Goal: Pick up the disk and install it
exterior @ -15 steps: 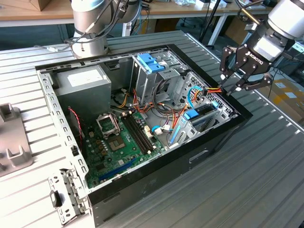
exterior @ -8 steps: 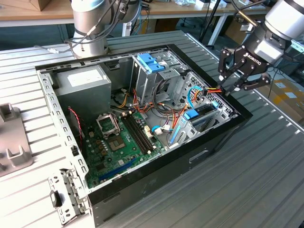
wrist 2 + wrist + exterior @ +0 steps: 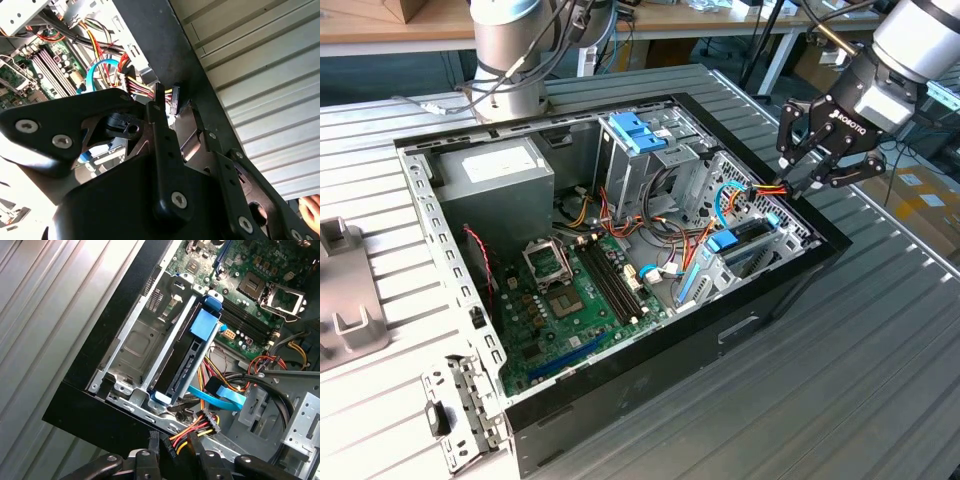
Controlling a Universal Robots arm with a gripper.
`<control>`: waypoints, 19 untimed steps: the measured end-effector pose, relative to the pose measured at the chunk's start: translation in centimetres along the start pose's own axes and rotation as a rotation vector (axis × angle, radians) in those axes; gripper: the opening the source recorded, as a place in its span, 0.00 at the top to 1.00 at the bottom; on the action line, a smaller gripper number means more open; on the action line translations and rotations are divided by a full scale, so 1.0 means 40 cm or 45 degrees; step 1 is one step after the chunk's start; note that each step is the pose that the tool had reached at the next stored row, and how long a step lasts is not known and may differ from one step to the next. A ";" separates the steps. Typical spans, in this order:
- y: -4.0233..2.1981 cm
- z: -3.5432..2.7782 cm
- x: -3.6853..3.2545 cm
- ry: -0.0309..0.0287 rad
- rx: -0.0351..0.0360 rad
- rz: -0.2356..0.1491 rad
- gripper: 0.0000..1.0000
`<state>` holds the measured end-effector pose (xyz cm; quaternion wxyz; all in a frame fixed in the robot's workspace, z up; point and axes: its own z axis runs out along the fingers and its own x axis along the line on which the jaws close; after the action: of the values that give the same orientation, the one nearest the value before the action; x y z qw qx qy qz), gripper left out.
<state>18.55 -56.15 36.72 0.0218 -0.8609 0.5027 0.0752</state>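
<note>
The flat grey hard disk with its light-blue plastic side rails [image 3: 192,357] sits on its edge in a silver metal drive cage [image 3: 145,340] inside the open black computer case [image 3: 760,330]. In the exterior view the disk [image 3: 738,240] is at the case's corner toward the exterior view's right, just inside the case wall. A flat light-blue cable [image 3: 220,392] lies near one end of the disk.

The black robot claw [image 3: 808,185] hangs over the rim of the case right by that corner, close to the disk but not touching it. Its fingers are part open on either side of a bundle of red, yellow and black wires with a black plug [image 3: 192,432]. In the second wrist view the fingertips [image 3: 157,97] stand apart with the same plug [image 3: 172,100] between them.

Further inside lies the green circuit board [image 3: 575,300] with long memory slots. A big grey power box [image 3: 500,180] sits in the far corner. A blue plastic piece with two tabs [image 3: 635,130] rests on top of another metal cage. The case stands on a grey ribbed metal table [image 3: 880,360].
</note>
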 end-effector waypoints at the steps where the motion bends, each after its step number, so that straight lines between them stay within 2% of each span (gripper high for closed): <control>1: 0.000 0.000 0.000 0.0000 0.0000 0.000 0.64; 2: 0.000 0.000 0.000 0.0002 0.0005 0.000 0.64; 3: 0.000 0.000 0.000 0.0025 0.0076 -0.001 0.64; 6: 0.000 0.001 0.000 0.0191 0.0398 -0.005 0.64; 7: 0.000 0.001 0.000 0.0313 0.0617 -0.008 0.64; 8: 0.000 0.001 0.000 0.0407 0.0785 -0.011 0.64; 10: 0.000 0.002 0.000 0.0548 0.1033 -0.014 0.64; 16: 0.006 0.003 -0.003 0.0549 0.1018 -0.032 0.64; 19: 0.011 0.003 -0.006 0.0508 0.1016 -0.055 0.64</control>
<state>18.03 -56.15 36.64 0.0477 -0.8713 0.4869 0.0374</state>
